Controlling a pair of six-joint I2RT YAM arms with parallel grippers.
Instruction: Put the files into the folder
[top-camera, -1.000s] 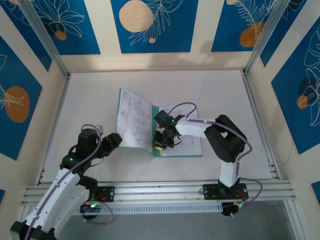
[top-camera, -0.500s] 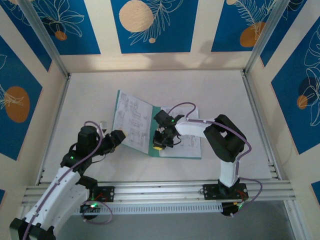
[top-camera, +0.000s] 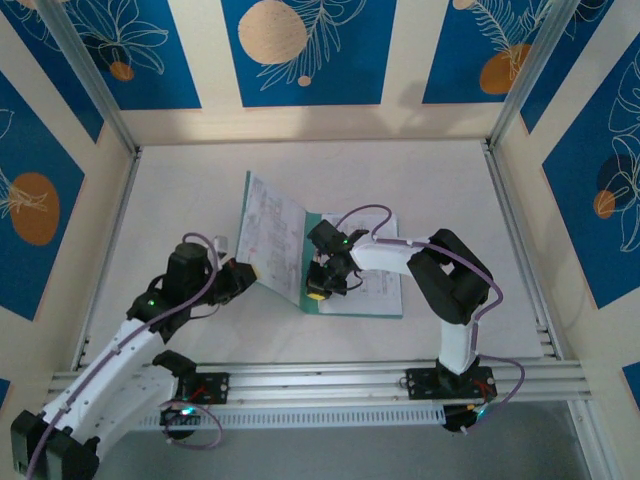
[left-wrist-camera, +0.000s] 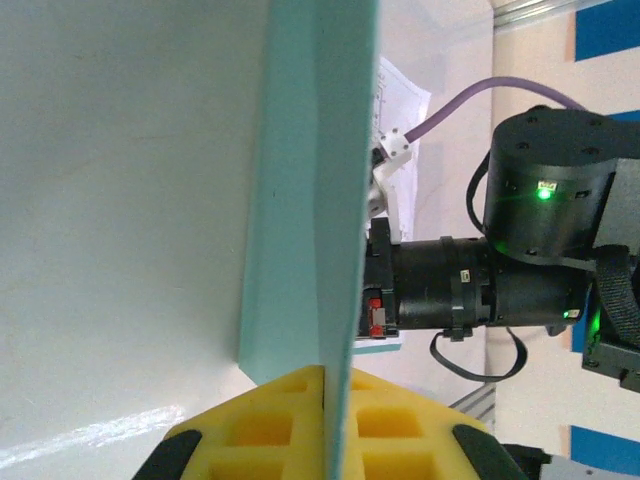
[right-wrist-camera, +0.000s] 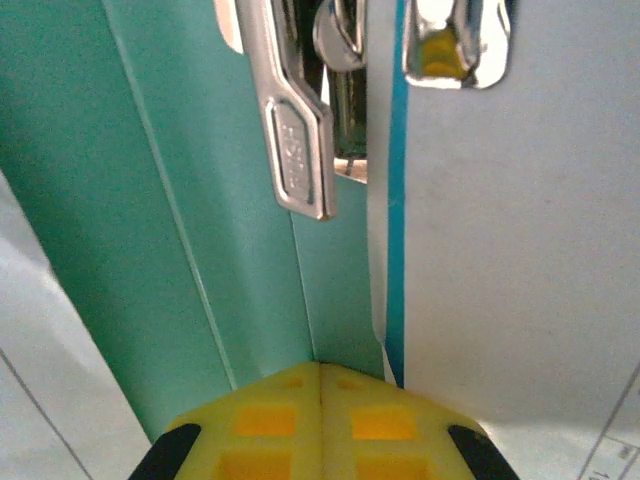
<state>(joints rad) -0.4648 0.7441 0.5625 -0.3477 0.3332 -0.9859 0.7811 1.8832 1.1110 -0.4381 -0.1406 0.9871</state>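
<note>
Over on the left side of the tabletop (top-camera: 420, 190), the left pincer (top-camera: 238, 278) has clamped down on the near edge of the folder (left-wrist-camera: 310, 200)'s left cover. The wrist cam makes it pretty obvious: the yellow pads (left-wrist-camera: 250, 430) are squeezed shut with the thin teal cover running right between them. That cover is tilted up off the tabletop like a half-open book, and there's a printed sheet (top-camera: 270, 232) lying against its inner face.

The other half of the folder lies flat in the middle of the tabletop with more of the files (top-camera: 378, 283) on it. The right pincer (top-camera: 320, 287) is down at the spine with its pads nearly closed. From its own cam the tips sit where the teal inside meets a sheet with a light-blue edge (right-wrist-camera: 480, 250), just below a shiny metal clip (right-wrist-camera: 295, 150).
</note>
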